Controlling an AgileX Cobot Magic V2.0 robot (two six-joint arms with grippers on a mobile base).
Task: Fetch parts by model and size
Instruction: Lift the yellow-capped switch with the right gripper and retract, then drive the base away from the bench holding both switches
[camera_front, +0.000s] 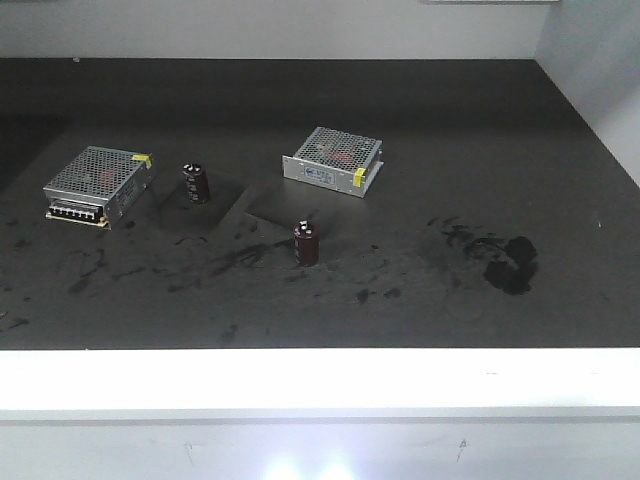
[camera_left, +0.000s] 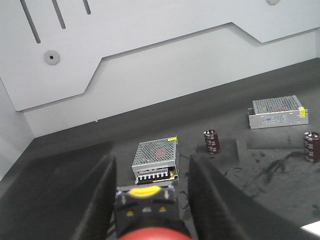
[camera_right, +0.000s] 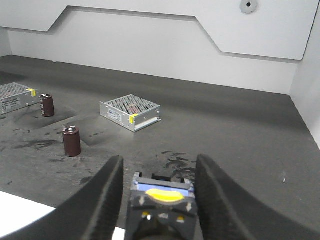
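Steadily: your left gripper (camera_left: 151, 175) is clamped on the red button (camera_left: 152, 234), your right gripper (camera_right: 160, 167) on the yellow button (camera_right: 161, 196); carry both level, clear of the metal boxes (camera_front: 100, 185).

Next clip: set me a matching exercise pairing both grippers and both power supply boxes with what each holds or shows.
1 left gripper
2 right gripper
3 left power supply box
4 right power supply box

A terminal strip faces front
B holds blue-based switch
C labelled side faces front
D holds red-capped switch

Pairs: 1-D, 2-B, 3-A, 4-C
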